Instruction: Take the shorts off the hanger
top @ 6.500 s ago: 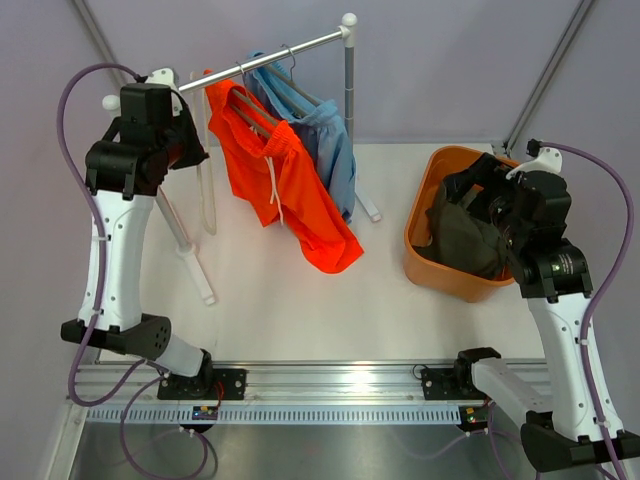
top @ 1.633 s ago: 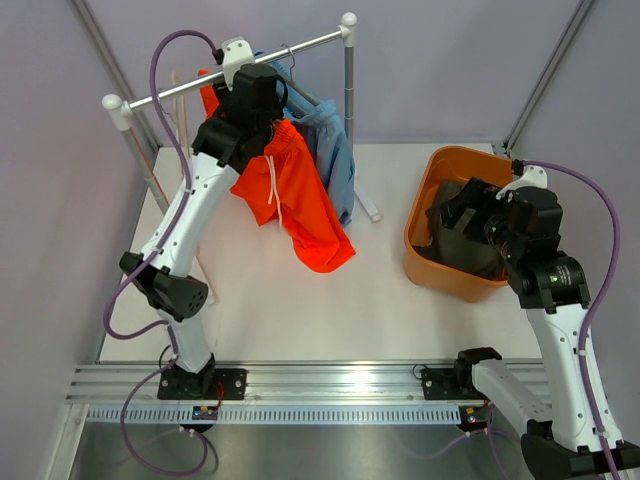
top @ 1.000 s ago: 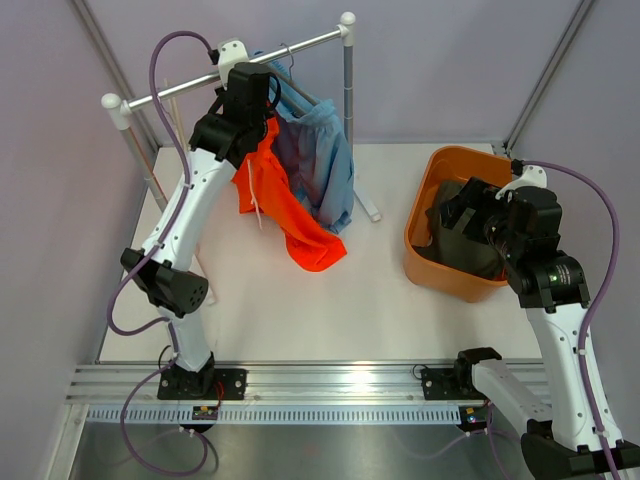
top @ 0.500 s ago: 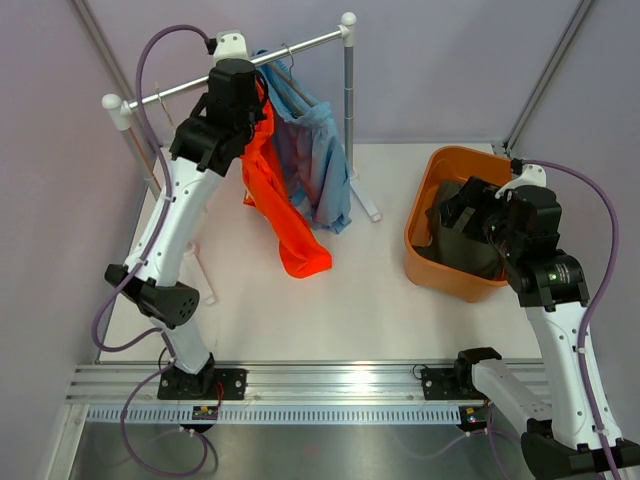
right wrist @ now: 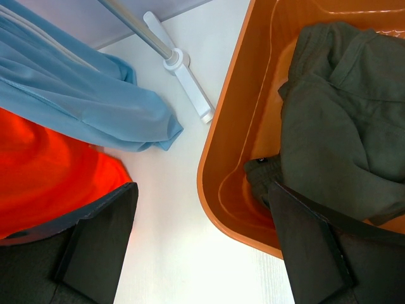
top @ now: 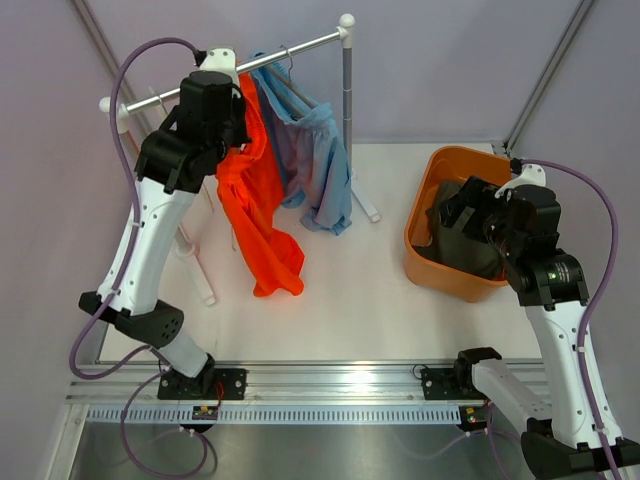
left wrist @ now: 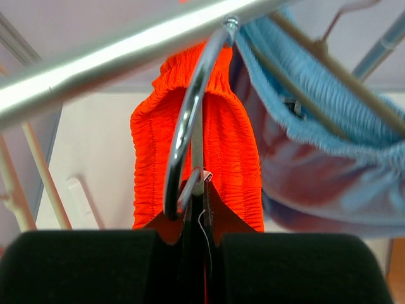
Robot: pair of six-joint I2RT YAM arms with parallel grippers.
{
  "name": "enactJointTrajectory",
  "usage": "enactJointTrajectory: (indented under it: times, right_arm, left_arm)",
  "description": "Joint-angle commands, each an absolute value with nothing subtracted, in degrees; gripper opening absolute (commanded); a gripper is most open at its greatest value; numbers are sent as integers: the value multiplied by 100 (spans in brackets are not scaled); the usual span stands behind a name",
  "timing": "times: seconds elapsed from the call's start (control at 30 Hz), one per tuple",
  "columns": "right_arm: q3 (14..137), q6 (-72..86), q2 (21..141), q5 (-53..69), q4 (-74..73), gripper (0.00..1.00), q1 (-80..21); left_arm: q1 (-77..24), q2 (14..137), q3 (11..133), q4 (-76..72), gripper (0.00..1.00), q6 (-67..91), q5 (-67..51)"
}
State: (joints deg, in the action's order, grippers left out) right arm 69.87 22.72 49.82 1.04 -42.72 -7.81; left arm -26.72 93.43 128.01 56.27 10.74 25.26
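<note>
Found the left gripper [left wrist: 196, 193] pinched fully shut at the lower middle of the left wrist view, on the neck of the orange shorts' hanger, just under the metal hanger hook [left wrist: 183, 120]. Saw that hook held clear of the rail [top: 300, 45] at the upper left of the top view, the orange cloth drooping toward the table [top: 330, 300]. Noted the light blue shorts [top: 315, 165] hung just right of them on the rail. Found the right gripper [right wrist: 201, 190] spread wide and holding nothing, above the near rim of the orange bin [right wrist: 231, 126] at right. Saw the olive shorts [right wrist: 342, 126] lying crumpled inside that bin.
</note>
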Motion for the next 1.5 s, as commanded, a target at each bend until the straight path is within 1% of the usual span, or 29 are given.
enactJointTrajectory:
  times: [0.0, 0.2, 0.3, 0.4, 0.47, 0.5, 0.53, 0.73, 0.77, 0.87, 0.9, 1.0, 1.2, 1.37, 1.47]
  right_arm:
    - [7154, 2206, 4983, 167, -4078, 94, -773]
    - [7216, 2162, 5010, 526, -4113, 94, -765]
    - [7303, 2145, 4992, 782, -4174, 92, -800]
    - [7435, 2118, 5044, 739, -4227, 91, -1132]
    - [7576, 2153, 5167, 572, -4271, 91, -1747]
    - [7672, 2179, 5333, 267, -4298, 92, -2019]
    - [7708, 2232, 5422, 81, -4307, 92, -2570]
    - [7866, 2513, 6011, -746, -4131, 91, -3822]
    - [7884, 2531, 6090, -956, -4113, 91, -4180]
    - [7998, 2628, 6520, -1325, -3973, 90, -4735]
    - [8137, 2628, 6826, -1440, -3981, 90, -5094]
    - [8419, 2707, 7363, -2012, -4025, 89, -5675]
    - [8648, 2865, 7935, -2127, -3814, 86, -6011]
    - [8754, 2883, 8244, -2293, -3762, 82, -6073]
    - [8789, 2927, 8314, -2583, -3823, 67, -6082]
  left_arm:
    - [-2681, 8711, 12473, 5528, 0, 1019, 2189]
    - [-2864, 8131, 11621, 5669, 0, 1020, 1934]
    - [-3260, 7735, 11058, 5687, 0, 1072, 2100]
    - [-3734, 7411, 10515, 5722, 0, 1142, 2363]
    - [-4068, 7278, 10258, 5722, 0, 1195, 2417]
    - [-4174, 7129, 9961, 5696, 0, 1256, 2408]
    - [-4358, 7067, 9819, 5669, 0, 1309, 2408]
    - [-5017, 6575, 8870, 5476, 0, 1696, 2188]
    - [-5114, 6531, 8772, 5467, 0, 1740, 2232]
    - [-5335, 6364, 8324, 5195, 0, 1863, 1927]
    - [-5361, 6337, 8245, 5133, 0, 1907, 1873]
    - [-5572, 6354, 8183, 5080, 0, 1977, 1854]
    - [-5897, 6416, 8183, 5098, 0, 2065, 1916]
    - [-6099, 6416, 8200, 5071, 0, 2109, 1942]
    - [-6152, 6390, 8200, 5115, 0, 2109, 1951]
